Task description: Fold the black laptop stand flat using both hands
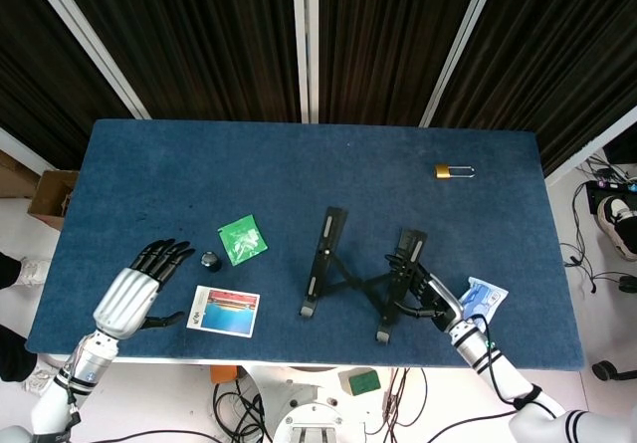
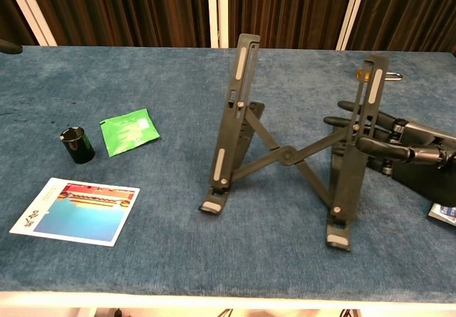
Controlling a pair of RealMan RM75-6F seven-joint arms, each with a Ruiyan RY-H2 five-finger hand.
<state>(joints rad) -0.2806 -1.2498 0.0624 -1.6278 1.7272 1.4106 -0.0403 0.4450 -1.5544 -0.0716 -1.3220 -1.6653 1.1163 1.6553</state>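
Observation:
The black laptop stand [image 1: 356, 279] [image 2: 285, 153] is propped open on the blue table [image 1: 299, 164], its two rails tilted up and joined by a crossed brace. My right hand [image 1: 426, 290] [image 2: 399, 149] is open around the stand's right rail, fingers behind it and thumb in front. My left hand [image 1: 139, 286] hovers open near the table's front left corner, palm down and fingers spread, far from the stand. In the chest view only a dark tip at the left edge may belong to it.
A green packet [image 1: 242, 240] [image 2: 128, 132], a small black cylinder [image 1: 210, 260] [image 2: 76, 144] and a printed card [image 1: 223, 310] [image 2: 75, 210] lie left of the stand. A brass padlock [image 1: 453, 171] sits at the back right. A blue-white packet [image 1: 483, 297] lies by my right wrist.

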